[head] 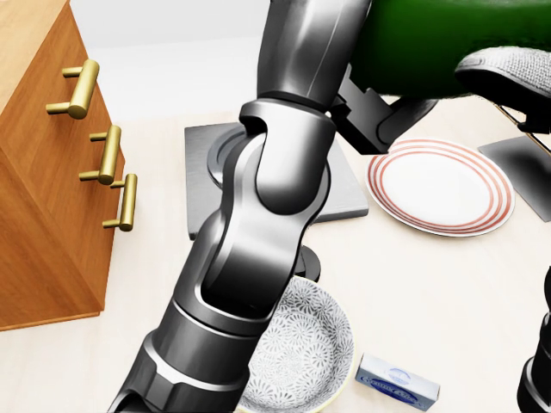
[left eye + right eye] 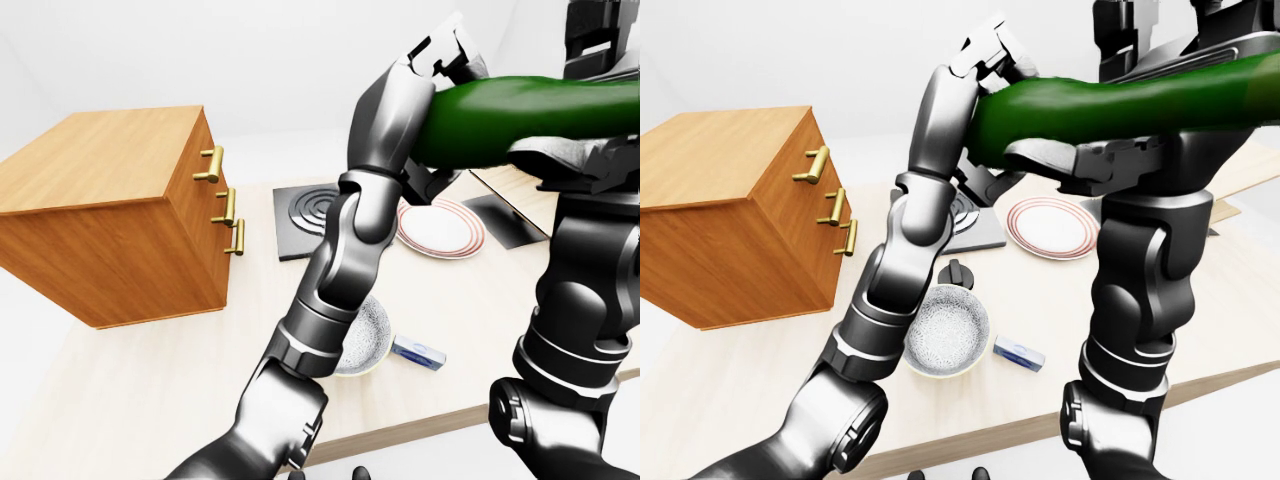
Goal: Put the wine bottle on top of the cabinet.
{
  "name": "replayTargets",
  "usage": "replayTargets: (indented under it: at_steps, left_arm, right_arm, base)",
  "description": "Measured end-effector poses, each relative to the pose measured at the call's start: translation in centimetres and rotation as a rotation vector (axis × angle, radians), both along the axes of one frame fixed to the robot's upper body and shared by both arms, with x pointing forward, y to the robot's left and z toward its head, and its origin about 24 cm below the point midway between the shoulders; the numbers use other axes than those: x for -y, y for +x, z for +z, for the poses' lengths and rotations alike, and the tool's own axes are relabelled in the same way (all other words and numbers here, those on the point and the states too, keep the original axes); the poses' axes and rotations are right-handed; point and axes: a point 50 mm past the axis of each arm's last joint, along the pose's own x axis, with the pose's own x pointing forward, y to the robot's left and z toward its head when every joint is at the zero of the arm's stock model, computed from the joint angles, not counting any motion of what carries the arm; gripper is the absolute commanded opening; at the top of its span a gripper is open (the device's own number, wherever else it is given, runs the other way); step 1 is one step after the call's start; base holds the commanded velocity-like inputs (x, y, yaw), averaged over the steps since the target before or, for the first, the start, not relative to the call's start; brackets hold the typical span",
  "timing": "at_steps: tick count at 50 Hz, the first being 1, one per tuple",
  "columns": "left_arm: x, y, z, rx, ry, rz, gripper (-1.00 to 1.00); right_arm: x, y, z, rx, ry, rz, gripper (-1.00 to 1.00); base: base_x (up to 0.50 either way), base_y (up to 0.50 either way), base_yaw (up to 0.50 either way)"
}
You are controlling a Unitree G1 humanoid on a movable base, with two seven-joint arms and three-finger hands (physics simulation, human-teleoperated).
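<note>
With the wine bottle (image 2: 1110, 105) lying sideways in the air, gripped by both the left hand (image 2: 985, 60) and right hand (image 2: 1090, 160), it should be carried left and stood upright on the cabinet (image 2: 110, 160).

wine bottle (image 2: 520, 115) dark green | cabinet (image 2: 110, 215) orange-brown wood | plate (image 1: 441, 186) white, red rings

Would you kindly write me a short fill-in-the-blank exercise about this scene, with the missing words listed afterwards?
1. The wine bottle held in the air between both hands is ____ in colour.
2. The cabinet has three ____-coloured handles.
3. The plate has ____ rings round its rim.
4. Right of the patterned bowl in the head view lies a small ____ box.

Missing words: green; gold; red; blue
</note>
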Motion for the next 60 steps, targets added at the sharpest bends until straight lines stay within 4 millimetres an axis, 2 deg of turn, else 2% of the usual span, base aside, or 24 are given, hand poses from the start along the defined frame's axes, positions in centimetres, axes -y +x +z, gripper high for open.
replayTargets:
  at_steps: [12, 16, 21, 35, 46, 52, 60]
  left_arm:
    - [0.5, -0.7, 0.1, -0.004, -0.006, -0.045, -1.0]
    - [0.2, -0.4, 0.9, 0.0, -0.021, -0.06, -1.0]
    - [-1.0, 0.3, 3.1, 0.024, -0.058, -0.073, -1.0]
    - [-6.3, 0.8, 11.1, 0.147, -0.205, -0.098, -1.0]
    - [-11.9, -0.9, 17.1, 0.263, -0.297, -0.12, -1.0]
    - [-15.4, -1.4, 19.2, 0.287, -0.308, -0.08, -1.0]
    - [-19.3, -1.7, 20.7, 0.279, -0.281, -0.016, -1.0]
  right_arm:
    - [1.0, -1.5, -0.7, 0.003, 0.076, -0.011, 1.0]
    - [1.5, -2.6, -1.0, 0.018, 0.114, -0.013, 1.0]
    - [2.0, -3.9, -1.9, 0.014, 0.146, -0.017, 1.0]
    - [2.2, -5.1, -5.0, -0.093, 0.133, -0.039, 1.0]
    - [2.0, -5.0, -8.4, -0.225, 0.042, -0.075, 1.0]
    - [2.0, -4.8, -9.8, -0.28, -0.003, -0.09, 1.0]
    - [2.1, -4.7, -10.4, -0.3, -0.041, -0.105, 1.0]
  base:
    - [0.0, 0.0, 0.0]
    - [0.0, 0.0, 0.0]
    - [0.0, 0.0, 0.0]
    - [0.0, 0.0, 0.0]
    - [0.0, 0.0, 0.0]
    - [0.0, 0.0, 0.0]
    - [0.0, 0.0, 0.0]
